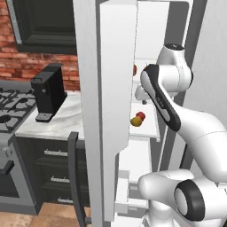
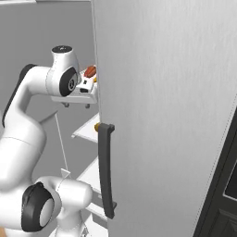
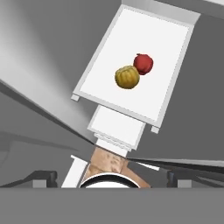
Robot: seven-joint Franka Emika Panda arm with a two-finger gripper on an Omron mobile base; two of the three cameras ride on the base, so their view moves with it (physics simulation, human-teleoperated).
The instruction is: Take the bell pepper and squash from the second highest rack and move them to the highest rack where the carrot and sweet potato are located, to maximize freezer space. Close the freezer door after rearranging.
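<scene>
We see our open pincer [image 3: 112, 178] above a shelf [image 3: 109, 94] holding squash [image 3: 127, 77] touching bell pepper [image 3: 143, 64], room around both.

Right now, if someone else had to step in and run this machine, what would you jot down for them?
Gripper: raised inside the tall white-walled freezer, looking down; the two dark fingertips stand wide apart, nothing between them.

Things: round red bell pepper and ribbed yellow squash touch each other on a flat white shelf below the hand. A reddish lump lies on the shelf above, by the wrist.

Done: silver-grey freezer door stands open.

Left: lift both vegetables to the higher shelf, shut the door.
</scene>
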